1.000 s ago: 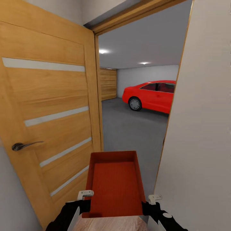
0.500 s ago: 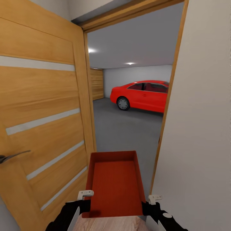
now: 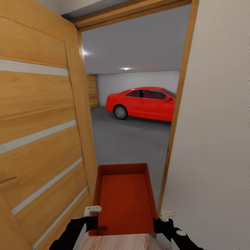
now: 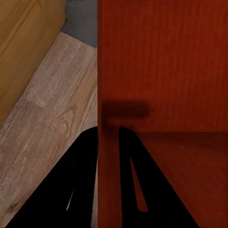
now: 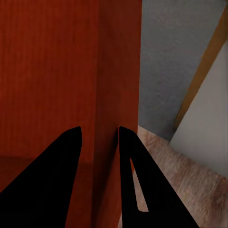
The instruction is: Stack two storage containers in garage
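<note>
Both tools [image 3: 93, 210] [image 3: 166, 214] pinching container [image 3: 125, 203] walls, doorway ahead

A home doorway: wooden door [image 3: 41, 132], garage [image 3: 135, 139], red car [image 3: 142, 103].

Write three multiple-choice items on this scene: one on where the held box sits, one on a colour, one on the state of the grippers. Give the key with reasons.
1. Where is the rust-red open-top storage container?
A. On the garage floor
B. Held between both grippers in the doorway
C. On top of the car

2. What colour is the car parked in the garage?
A. Red
B. White
C. Blue

3. How do the grippers stand on the container?
A. Both hang open, clear of it
B. One grips, the other is free
C. Each is shut on a side wall

Key:
1 B: the container sits between the left gripper and right gripper, at the open honey-coloured wooden door.
2 A: the car is red, on dark grey concrete floor.
3 C: both wrist views show a wall pinched between the fingers.
</note>
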Controlling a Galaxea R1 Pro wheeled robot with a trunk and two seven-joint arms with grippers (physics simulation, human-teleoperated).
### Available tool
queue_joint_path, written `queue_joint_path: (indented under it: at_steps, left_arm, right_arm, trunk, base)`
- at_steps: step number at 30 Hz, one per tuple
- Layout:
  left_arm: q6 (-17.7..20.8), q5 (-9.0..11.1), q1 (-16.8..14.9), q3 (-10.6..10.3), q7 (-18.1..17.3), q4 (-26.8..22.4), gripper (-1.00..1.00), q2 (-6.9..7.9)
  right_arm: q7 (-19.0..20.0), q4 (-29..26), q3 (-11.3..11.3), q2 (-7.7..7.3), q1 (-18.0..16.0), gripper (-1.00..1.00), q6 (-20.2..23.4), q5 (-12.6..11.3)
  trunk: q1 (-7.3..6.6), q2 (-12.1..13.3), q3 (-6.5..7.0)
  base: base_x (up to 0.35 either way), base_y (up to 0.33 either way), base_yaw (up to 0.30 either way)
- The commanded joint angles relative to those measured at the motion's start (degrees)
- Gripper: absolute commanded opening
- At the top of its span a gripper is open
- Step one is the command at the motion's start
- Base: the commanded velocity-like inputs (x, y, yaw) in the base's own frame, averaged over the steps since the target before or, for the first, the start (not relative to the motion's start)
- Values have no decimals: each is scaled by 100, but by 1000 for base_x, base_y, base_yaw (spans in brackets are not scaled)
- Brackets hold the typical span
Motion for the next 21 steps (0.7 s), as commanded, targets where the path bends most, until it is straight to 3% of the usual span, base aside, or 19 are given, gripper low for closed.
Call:
queue_joint_path:
  at_steps: [1, 21]
  left_arm:
    - [31, 5, -6, 42, -26, -251, -100, 61]
    - [31, 5, -6, 42, -26, -251, -100, 61]
  right_arm:
    - [324, 19, 51, -9, -5, -100, -21, -43]
    - [325, 19, 51, -9, -5, -100, -21, -43]
  trunk:
    - [3, -11, -12]
    - [3, -11, -12]
  base:
    - [90, 262, -271]
    - [90, 262, -271]
